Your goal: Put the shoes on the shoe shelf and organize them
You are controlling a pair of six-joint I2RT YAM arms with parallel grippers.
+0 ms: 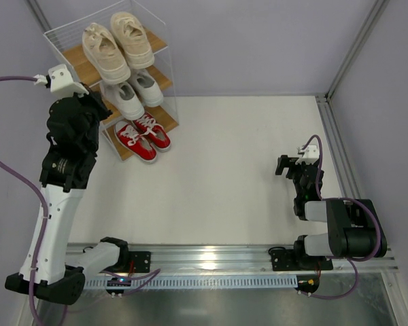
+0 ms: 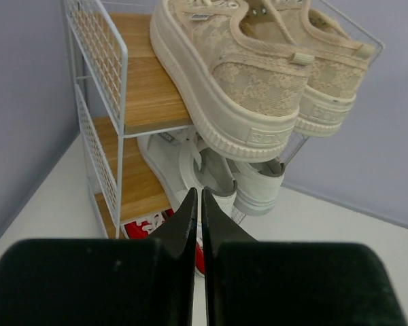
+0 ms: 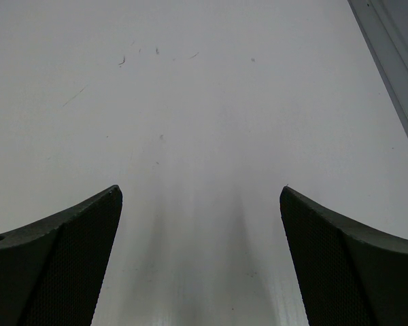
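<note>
With the shoes (image 1: 106, 49) shelved, the left pincer (image 2: 198, 198), pressed together and empty, should withdraw clear of the shelf (image 2: 120, 102); the right pincer (image 3: 200, 204) stands spread apart.

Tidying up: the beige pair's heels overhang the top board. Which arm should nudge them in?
Left, probably. The left gripper, shut, sits right at the shoe shelf, facing the beige pair. The right gripper hangs open over the table, far from the shelf.

Beige shoes (image 2: 238, 75) atop shelf (image 2: 146, 88), jaws pressed together
</note>
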